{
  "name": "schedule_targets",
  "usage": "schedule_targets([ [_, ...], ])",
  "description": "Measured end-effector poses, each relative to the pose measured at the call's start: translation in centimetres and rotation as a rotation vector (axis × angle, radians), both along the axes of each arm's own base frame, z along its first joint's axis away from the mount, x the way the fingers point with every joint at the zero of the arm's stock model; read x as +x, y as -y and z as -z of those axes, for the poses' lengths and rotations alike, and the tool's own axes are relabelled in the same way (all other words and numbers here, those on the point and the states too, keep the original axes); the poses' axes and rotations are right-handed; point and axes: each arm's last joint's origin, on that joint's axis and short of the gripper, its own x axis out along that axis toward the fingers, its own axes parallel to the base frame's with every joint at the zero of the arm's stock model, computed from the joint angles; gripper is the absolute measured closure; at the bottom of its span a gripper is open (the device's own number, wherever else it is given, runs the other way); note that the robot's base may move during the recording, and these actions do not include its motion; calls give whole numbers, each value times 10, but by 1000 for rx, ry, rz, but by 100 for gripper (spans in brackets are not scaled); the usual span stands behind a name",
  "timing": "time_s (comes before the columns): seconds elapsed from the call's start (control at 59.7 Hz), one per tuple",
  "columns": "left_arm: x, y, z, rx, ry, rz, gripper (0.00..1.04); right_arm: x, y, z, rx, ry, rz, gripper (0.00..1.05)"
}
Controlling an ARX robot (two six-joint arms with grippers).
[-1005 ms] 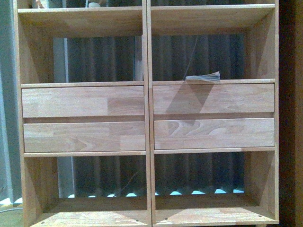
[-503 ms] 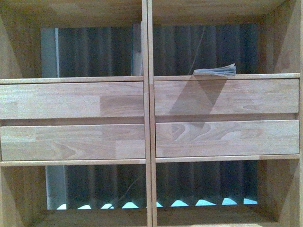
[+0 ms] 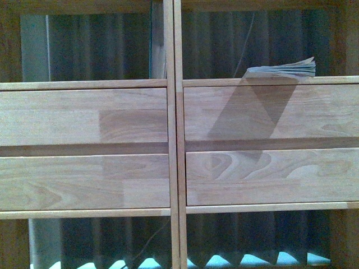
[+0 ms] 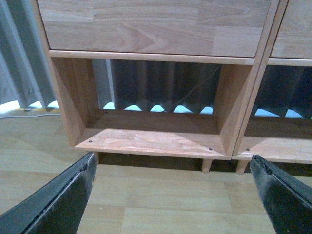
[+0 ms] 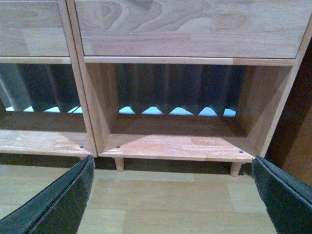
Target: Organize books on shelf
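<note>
The light-wood shelf [image 3: 174, 140] fills the front view, with four plain drawer fronts and a central double upright. A thin book [image 3: 280, 69] lies flat in the upper right compartment, its page edges facing me. Another thin book [image 3: 157, 47] stands upright against the central upright in the upper left compartment. Neither arm shows in the front view. My left gripper [image 4: 175, 190] is open and empty, low over the floor before the shelf's lower left compartment [image 4: 151, 139]. My right gripper [image 5: 173, 190] is open and empty before the lower right compartment [image 5: 180, 139].
A dark pleated curtain [image 3: 101, 47] hangs behind the open-backed shelf. The shelf stands on short legs [image 5: 118, 164] over a light wood floor [image 4: 161, 204]. A grey curtain [image 4: 19, 58] hangs left of the shelf; a dark surface [image 5: 297, 126] borders its right side.
The front view has closed in on the shelf: drawers and the flat book look larger, and the book has shifted right and up in the picture. The top shelf is out of frame.
</note>
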Motion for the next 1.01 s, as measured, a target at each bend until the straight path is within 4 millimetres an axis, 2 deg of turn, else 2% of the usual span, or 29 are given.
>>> schedule_targets([
  [1.005, 0, 0, 0, 0, 1, -1, 7, 0, 0, 0, 0, -1, 0, 7],
])
